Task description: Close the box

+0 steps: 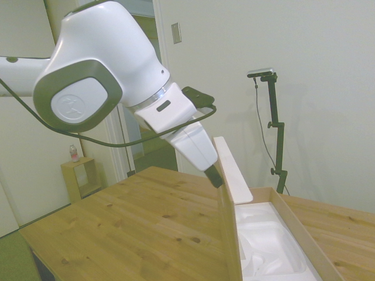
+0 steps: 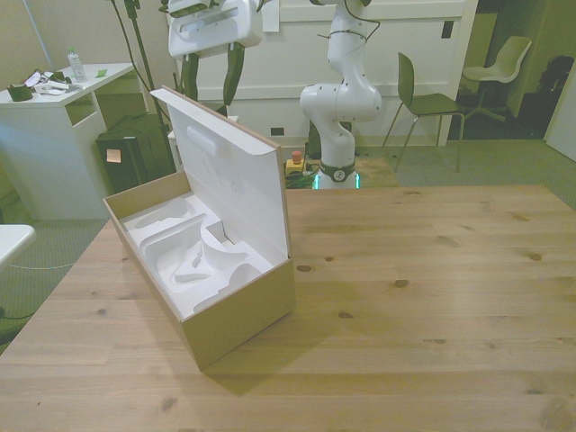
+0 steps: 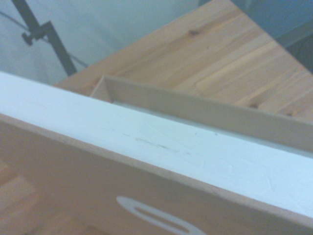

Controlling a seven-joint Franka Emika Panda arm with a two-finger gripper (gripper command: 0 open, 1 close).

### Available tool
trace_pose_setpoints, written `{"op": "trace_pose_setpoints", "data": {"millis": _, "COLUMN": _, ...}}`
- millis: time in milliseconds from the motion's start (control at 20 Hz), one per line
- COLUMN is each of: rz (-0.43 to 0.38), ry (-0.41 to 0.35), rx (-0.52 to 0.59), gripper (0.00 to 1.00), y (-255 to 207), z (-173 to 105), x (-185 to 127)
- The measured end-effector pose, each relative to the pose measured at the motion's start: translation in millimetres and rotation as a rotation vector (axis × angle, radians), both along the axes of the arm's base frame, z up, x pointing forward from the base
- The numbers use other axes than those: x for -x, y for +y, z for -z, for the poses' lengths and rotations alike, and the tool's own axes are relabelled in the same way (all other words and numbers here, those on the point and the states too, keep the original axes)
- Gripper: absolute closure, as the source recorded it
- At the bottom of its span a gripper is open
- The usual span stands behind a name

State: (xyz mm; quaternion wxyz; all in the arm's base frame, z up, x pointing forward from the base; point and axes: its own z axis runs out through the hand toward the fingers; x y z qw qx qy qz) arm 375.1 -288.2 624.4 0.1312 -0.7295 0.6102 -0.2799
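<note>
The brown cardboard box [image 2: 241,317] sits on the wooden table toward the front view's left, its white moulded foam [image 2: 193,254] exposed. Its hinged lid [image 2: 236,184] stands nearly upright, white inner face toward the tray. My gripper [image 2: 211,85] hovers at the lid's top edge on its outer side, open, with nothing between the dark fingers [image 2: 233,76]. From the side, one dark fingertip [image 1: 214,175] touches or nearly touches the lid [image 1: 229,216] just below its white lip. The wrist view looks down over the lid's edge [image 3: 171,142] and shows a white oval mark [image 3: 156,218] on the outer face.
The box takes up one side of the wooden table [image 2: 432,297]. A white desk [image 2: 54,99] with small items stands off the table at the front view's left. My own base and chairs [image 2: 432,99] stand behind the table.
</note>
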Motion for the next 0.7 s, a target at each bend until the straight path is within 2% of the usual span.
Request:
{"op": "trace_pose_setpoints", "data": {"millis": 100, "rz": 0.027, "ry": -0.021, "rx": 0.014, "gripper": 0.00, "y": -6, "z": 5, "x": -8}}
{"op": "trace_pose_setpoints", "data": {"millis": 250, "rz": -0.012, "ry": 0.011, "rx": 0.006, "gripper": 0.00, "y": 7, "z": 19, "x": -21}}
{"op": "trace_pose_setpoints", "data": {"millis": 450, "rz": -0.194, "ry": 0.116, "rx": -0.043, "gripper": 0.00, "y": 69, "z": 47, "x": -32}}
{"op": "trace_pose_setpoints", "data": {"millis": 700, "rz": -0.418, "ry": 0.300, "rx": -0.090, "gripper": 0.00, "y": 160, "z": 93, "x": -18}}
